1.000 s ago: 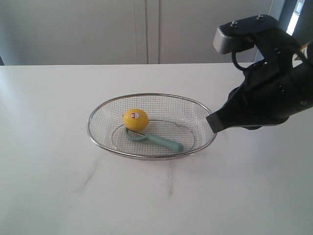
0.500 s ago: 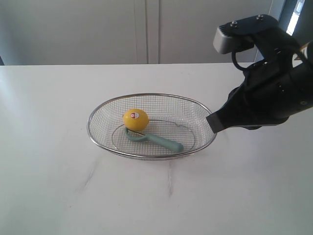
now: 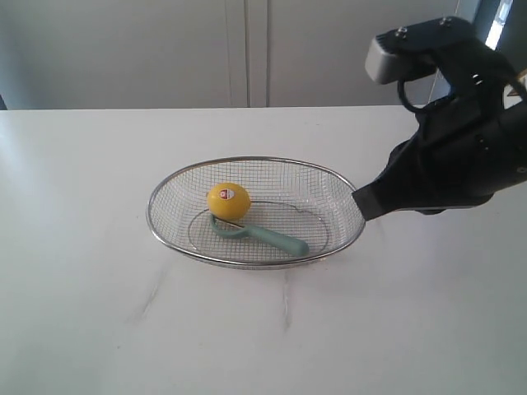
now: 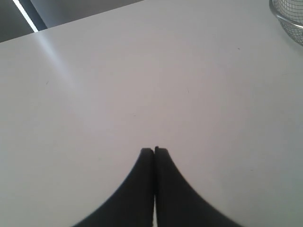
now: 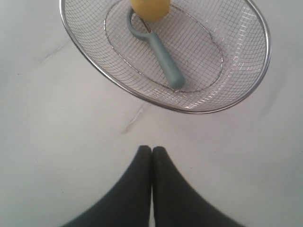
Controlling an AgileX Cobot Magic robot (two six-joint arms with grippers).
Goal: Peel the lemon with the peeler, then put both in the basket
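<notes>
The yellow lemon (image 3: 228, 200) with its red-and-white sticker lies inside the wire mesh basket (image 3: 329, 174), touching the looped head of the teal peeler (image 3: 263, 235) beside it. In the right wrist view the lemon (image 5: 150, 8), peeler (image 5: 161, 52) and basket (image 5: 255, 90) lie beyond my right gripper (image 5: 152, 149), which is shut and holds nothing. That right gripper (image 3: 360, 203) hangs just off the basket's right rim. My left gripper (image 4: 154, 151) is shut and empty over bare table, with a bit of the basket (image 4: 284, 19) at the corner. The left arm is outside the exterior view.
The white table (image 3: 99, 288) spreads out around the basket, with faint grey streaks (image 3: 284, 300) in front of it. A pale wall with panel seams (image 3: 257, 49) stands behind the table's far edge.
My right arm has barely moved and is still by the basket rim. Lemon, peeler and basket have not moved.
</notes>
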